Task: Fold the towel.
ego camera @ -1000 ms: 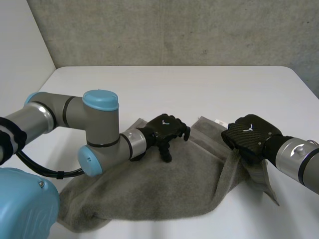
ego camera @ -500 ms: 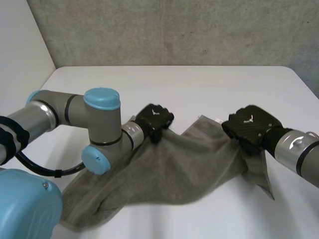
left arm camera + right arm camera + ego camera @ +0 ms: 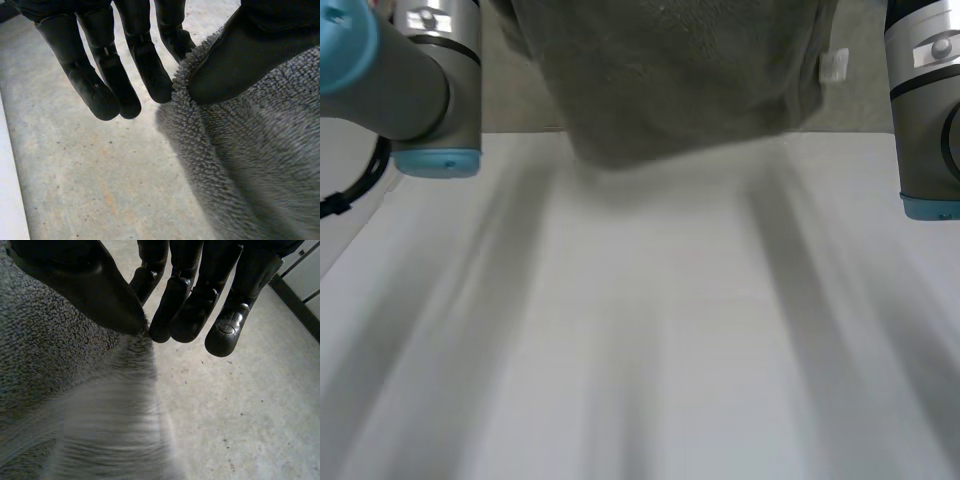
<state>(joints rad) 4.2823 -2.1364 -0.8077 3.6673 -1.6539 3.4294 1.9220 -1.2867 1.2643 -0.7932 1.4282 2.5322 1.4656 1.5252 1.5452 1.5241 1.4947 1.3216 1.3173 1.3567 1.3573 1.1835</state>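
Note:
The grey towel (image 3: 670,80) hangs in the air above the white table (image 3: 640,340), stretched between my two raised arms. In the left wrist view my left hand (image 3: 105,80) pinches the towel's (image 3: 260,165) looped edge between its thumb (image 3: 240,55) and a finger. In the right wrist view my right hand (image 3: 200,295) holds the towel (image 3: 55,370) the same way, with its thumb (image 3: 85,285) pressed on the cloth against a finger. The towel's lower edge hangs free of the table.
My left arm (image 3: 415,90) and right arm (image 3: 925,100) stand upright at either side of the cloth. A small white label (image 3: 832,65) shows on the towel near the right arm. A concrete wall rises behind the table.
The left hand closed on the towel's far edge. Both arms then lifted the towel off the table and high into the air.

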